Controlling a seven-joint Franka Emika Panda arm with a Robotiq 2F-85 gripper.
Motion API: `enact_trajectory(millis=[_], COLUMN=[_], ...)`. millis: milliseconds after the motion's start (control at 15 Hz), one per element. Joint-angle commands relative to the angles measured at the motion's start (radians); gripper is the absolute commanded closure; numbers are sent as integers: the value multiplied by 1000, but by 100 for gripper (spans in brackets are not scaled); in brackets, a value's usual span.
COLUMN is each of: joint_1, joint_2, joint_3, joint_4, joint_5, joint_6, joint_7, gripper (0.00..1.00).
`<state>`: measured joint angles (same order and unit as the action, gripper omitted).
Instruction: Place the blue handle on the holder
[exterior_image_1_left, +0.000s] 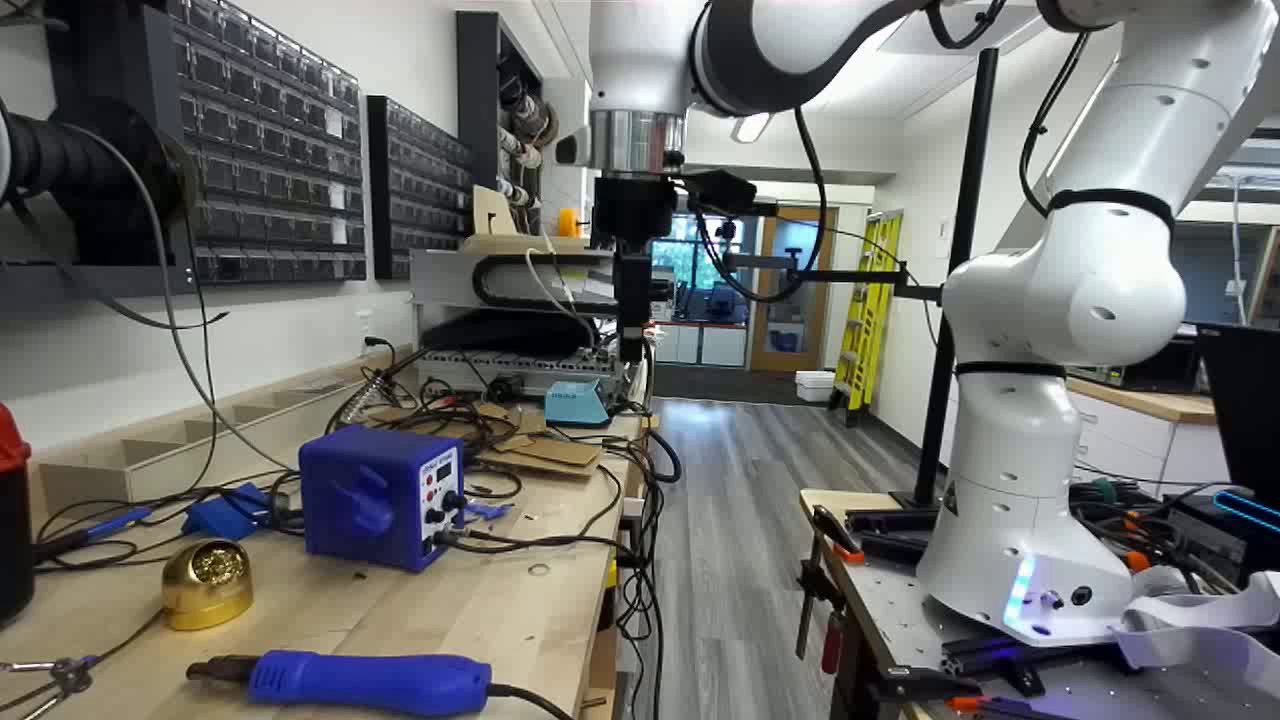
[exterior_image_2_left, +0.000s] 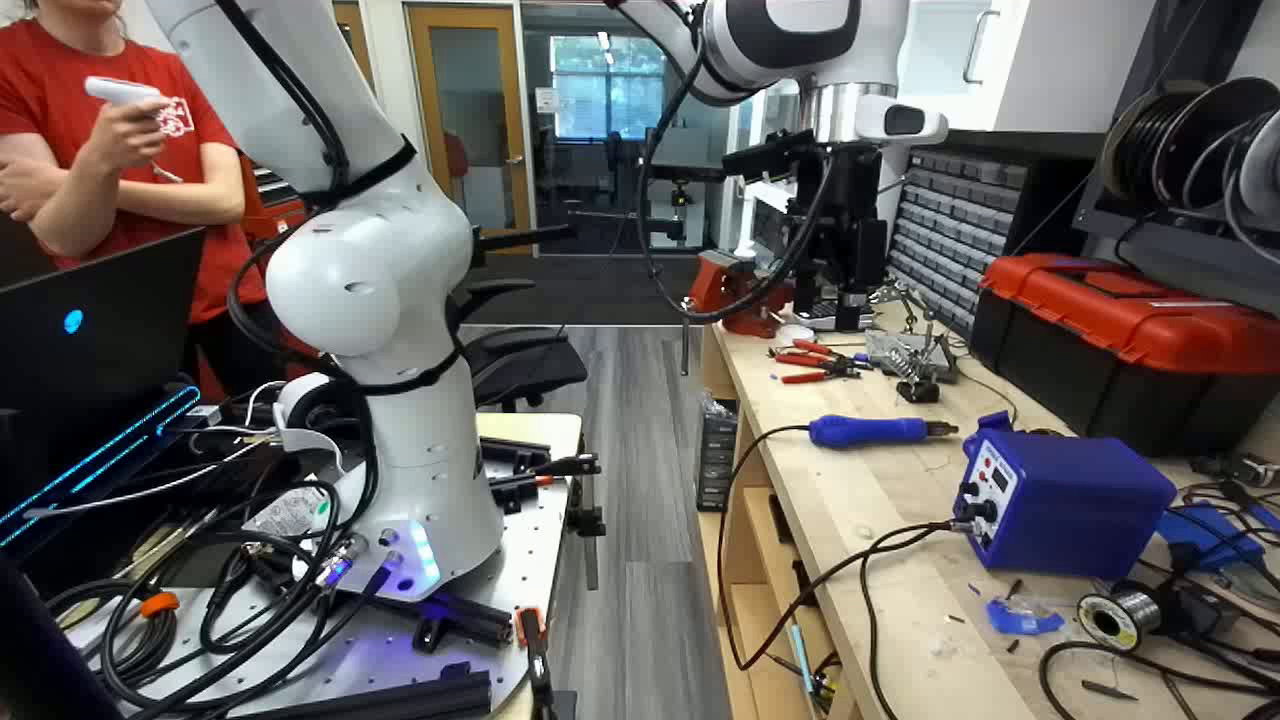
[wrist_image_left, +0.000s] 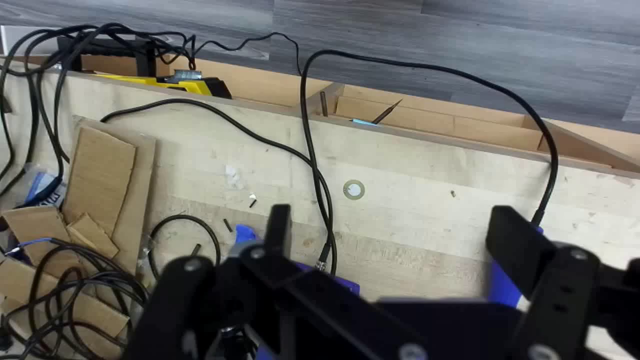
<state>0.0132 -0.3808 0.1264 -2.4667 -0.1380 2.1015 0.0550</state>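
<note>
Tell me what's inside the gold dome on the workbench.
In an exterior view, shiny golden curls show in the opening of the gold dome; whatever lies deeper is hidden behind them.

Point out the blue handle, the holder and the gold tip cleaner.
Blue handle (exterior_image_1_left: 372, 683): in an exterior view, middle of the grip.
Holder (exterior_image_2_left: 1078, 505): in an exterior view, its blue side.
Gold tip cleaner (exterior_image_1_left: 203, 598): in an exterior view, its shell.
</note>
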Motion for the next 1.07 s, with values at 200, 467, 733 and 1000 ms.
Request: enact_trajectory(millis=[200, 467, 733, 1000], joint_1=[14, 14, 18, 40], joint_2=[1, 1, 4, 32], joint_3=[-13, -13, -13, -11], joint_4=[2, 2, 1, 8], joint_5=[-5, -5, 1, 60], joint_6=[-3, -3, 0, 18], joint_7=[5, 5, 4, 15], gripper=[0, 0, 0, 0])
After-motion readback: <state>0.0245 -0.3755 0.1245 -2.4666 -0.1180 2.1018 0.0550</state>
